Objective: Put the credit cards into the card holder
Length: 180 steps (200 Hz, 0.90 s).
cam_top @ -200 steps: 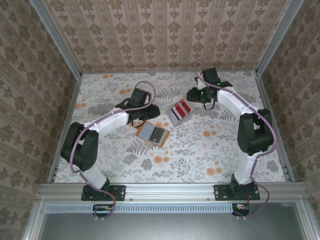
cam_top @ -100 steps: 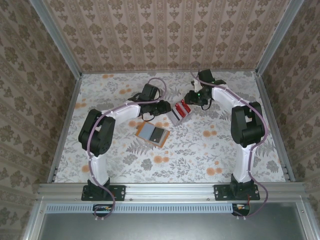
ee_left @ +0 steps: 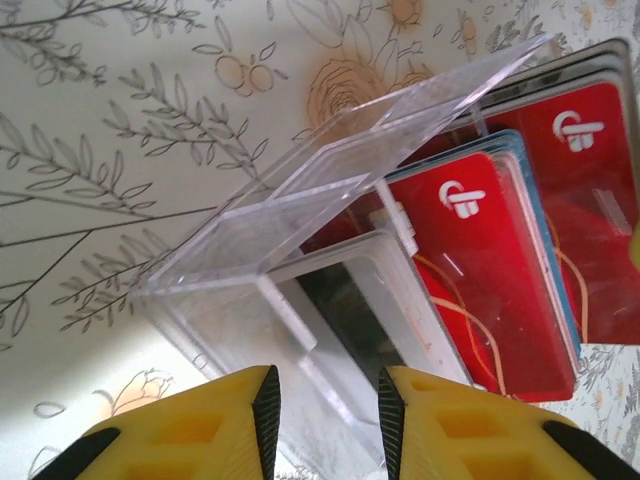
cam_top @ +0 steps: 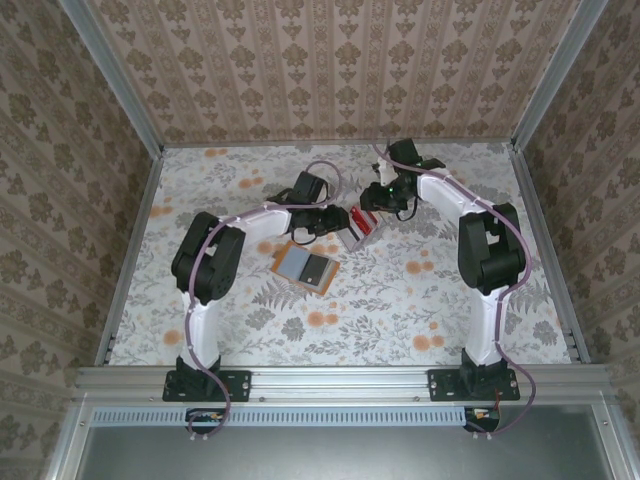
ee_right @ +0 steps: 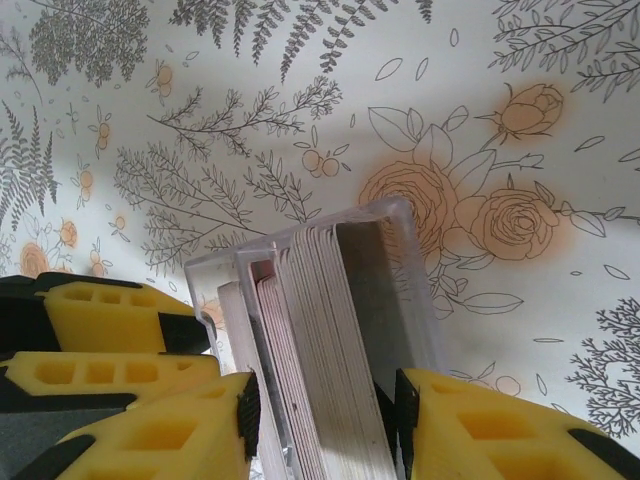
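Now both arms meet at the clear stand toward the back of the counter. The right pincer is part open around the bundle of credit cards standing on edge in it, not yet closed on them, I'd guess to lift them out together. The left pincer straddles the stand's near corner, part open. Whether it pinches the plastic I cannot tell, but it looks placed to steady the stand. The card holder lies unfolded just beside, grey lining up, ready to receive them.
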Each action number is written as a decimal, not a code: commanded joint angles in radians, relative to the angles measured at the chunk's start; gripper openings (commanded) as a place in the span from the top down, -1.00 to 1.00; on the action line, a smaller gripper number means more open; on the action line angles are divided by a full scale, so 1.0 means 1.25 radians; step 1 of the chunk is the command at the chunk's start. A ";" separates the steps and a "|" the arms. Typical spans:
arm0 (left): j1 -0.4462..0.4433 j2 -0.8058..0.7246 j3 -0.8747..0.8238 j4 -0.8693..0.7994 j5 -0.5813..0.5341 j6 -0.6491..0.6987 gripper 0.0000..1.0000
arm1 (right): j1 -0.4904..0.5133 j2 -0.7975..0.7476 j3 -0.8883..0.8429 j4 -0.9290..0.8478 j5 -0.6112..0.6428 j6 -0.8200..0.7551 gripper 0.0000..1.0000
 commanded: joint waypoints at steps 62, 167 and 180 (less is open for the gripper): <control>-0.019 0.029 0.025 0.015 0.017 -0.018 0.29 | 0.014 0.029 0.027 -0.067 0.069 -0.045 0.14; -0.021 0.018 0.015 0.017 0.013 -0.019 0.29 | 0.027 -0.039 0.019 -0.066 0.053 -0.042 0.15; -0.021 0.017 0.015 0.016 0.013 -0.019 0.29 | 0.027 -0.045 0.019 -0.068 0.054 -0.042 0.15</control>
